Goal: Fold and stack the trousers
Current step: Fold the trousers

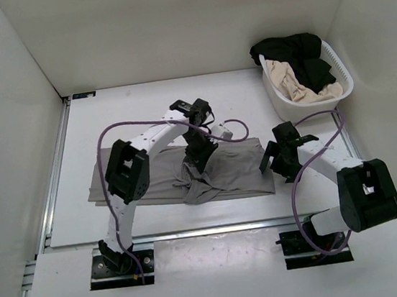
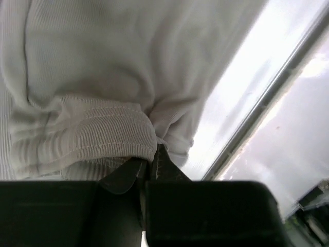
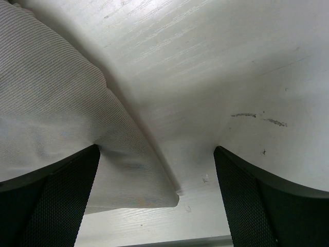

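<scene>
White walled table [image 1: 143, 112] | left gripper [image 2: 150, 167] pinching grey trousers [image 1: 237, 169] | right gripper [image 3: 157, 190] wide open, empty

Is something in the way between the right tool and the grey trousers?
No, nothing visible is. The right tool is open right over the corner of the trousers, with only bare table beside it.

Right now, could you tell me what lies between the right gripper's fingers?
In the right wrist view: a corner of the trousers, then bare table.

grey ribbed trousers [image 1: 237, 169]; white basket [image 1: 278, 102]; black garment [image 1: 295, 48]; cream garment [image 1: 300, 89]; purple cables [image 1: 294, 198].
</scene>
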{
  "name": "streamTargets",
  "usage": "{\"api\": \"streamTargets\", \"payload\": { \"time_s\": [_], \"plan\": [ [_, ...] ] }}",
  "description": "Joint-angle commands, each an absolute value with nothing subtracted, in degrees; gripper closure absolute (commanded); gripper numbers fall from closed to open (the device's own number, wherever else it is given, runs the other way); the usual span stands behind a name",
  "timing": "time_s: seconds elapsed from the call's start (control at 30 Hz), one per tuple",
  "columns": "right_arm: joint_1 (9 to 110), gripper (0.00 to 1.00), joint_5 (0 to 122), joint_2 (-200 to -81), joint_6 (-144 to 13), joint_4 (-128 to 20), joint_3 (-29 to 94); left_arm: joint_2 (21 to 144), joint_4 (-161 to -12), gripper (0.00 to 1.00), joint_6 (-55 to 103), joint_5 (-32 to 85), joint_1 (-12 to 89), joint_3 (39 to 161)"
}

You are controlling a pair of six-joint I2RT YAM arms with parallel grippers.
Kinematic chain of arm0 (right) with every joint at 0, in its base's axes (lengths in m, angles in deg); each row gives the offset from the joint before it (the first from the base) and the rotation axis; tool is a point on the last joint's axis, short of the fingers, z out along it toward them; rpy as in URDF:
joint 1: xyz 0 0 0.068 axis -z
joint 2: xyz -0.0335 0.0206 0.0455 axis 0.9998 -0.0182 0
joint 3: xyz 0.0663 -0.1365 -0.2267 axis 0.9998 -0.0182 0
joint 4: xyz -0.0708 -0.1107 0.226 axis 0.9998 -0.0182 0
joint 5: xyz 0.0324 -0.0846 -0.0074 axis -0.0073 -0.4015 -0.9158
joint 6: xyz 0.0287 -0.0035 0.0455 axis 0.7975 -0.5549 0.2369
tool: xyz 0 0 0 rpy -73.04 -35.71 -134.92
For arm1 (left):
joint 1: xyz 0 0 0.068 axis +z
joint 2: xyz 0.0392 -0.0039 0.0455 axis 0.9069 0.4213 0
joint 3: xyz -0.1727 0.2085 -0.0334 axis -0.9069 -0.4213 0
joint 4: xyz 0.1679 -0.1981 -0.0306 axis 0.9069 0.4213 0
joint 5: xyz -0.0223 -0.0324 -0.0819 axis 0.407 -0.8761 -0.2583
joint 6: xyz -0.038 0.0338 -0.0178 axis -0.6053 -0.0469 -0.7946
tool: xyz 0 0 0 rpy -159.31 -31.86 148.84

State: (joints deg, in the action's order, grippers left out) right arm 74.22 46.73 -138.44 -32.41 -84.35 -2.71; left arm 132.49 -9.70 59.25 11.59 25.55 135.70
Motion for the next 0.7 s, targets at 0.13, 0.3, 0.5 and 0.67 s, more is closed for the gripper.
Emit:
{"api": "streamTargets", "payload": {
  "time_s": [0.13, 0.3, 0.5, 0.67],
  "plan": [
    [74.3, 0.03, 47.4, -137.8, -34.0, -83.1, -5.1, 118.7, -9.3, 0.84, 61.7, -2.1, 27.9, 118.3],
    [74.3, 0.03, 46.8, -137.8, -34.5, -84.3, -4.6, 118.7, -9.3, 0.63, 64.1, -2.4, 28.4, 111.0],
    [73.8, 0.03, 46.3, -137.8, -34.0, -84.9, -4.0, 116.6, -9.3, 0.00, 66.0, -0.9, 33.0, 110.6],
    [72.6, 0.03, 44.4, -137.3, -33.5, -85.9, -4.0, 114.1, -9.3, 0.00, 66.7, -5.1, 37.3, 117.1]
  ]
}}
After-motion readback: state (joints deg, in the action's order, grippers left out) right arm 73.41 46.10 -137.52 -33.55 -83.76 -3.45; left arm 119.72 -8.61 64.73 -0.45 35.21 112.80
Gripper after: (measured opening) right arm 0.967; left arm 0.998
